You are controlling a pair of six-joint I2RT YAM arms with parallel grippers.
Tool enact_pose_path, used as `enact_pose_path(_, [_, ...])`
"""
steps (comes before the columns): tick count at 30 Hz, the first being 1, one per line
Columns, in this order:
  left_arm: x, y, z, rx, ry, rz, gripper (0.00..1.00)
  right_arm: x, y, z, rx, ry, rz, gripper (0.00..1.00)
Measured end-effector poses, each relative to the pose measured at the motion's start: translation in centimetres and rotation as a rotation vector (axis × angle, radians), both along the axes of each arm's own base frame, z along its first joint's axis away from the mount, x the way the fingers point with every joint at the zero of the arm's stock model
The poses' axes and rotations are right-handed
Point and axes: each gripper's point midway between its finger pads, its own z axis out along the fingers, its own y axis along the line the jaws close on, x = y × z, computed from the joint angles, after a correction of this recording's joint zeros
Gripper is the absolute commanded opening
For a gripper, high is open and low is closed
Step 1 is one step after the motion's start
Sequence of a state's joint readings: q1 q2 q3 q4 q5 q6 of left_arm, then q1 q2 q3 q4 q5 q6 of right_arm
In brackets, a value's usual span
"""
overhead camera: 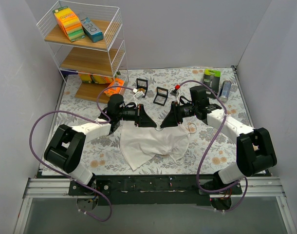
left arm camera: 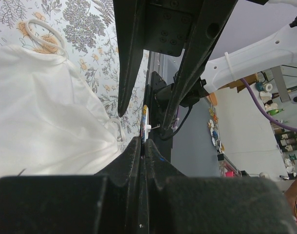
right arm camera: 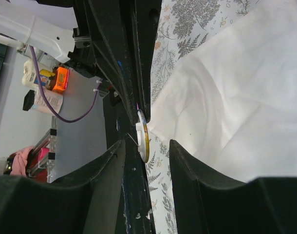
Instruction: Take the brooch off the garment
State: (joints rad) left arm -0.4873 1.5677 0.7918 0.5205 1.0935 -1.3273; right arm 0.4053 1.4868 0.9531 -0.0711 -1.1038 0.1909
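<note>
As the left gripper point(left arm camera: 143, 147) pinches the brooch point(overhead camera: 153, 144), the shelf point(overhead camera: 86, 59) holds boxes point(overhead camera: 69, 24).

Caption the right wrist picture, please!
Open right gripper straddles the gold-rimmed brooch held up off the garment; left gripper shut above.

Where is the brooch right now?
The brooch stands edge-on between the right end effector's open fingers in the right wrist view, in the air clear of the garment, beside the left end effector's tips.

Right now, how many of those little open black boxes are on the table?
2. One black box sits near the wire shelf; the other black box lies just right of it, nearer the garment. Others might be hidden under the arms.
</note>
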Motion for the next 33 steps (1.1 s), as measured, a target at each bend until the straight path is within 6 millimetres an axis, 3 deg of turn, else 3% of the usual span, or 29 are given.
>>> enact_pose_path(33, [0.07,-0.12,-0.1,0.0,0.013,-0.009,0.0,0.17,0.15,-0.08,0.0,-0.021,-0.002,0.37])
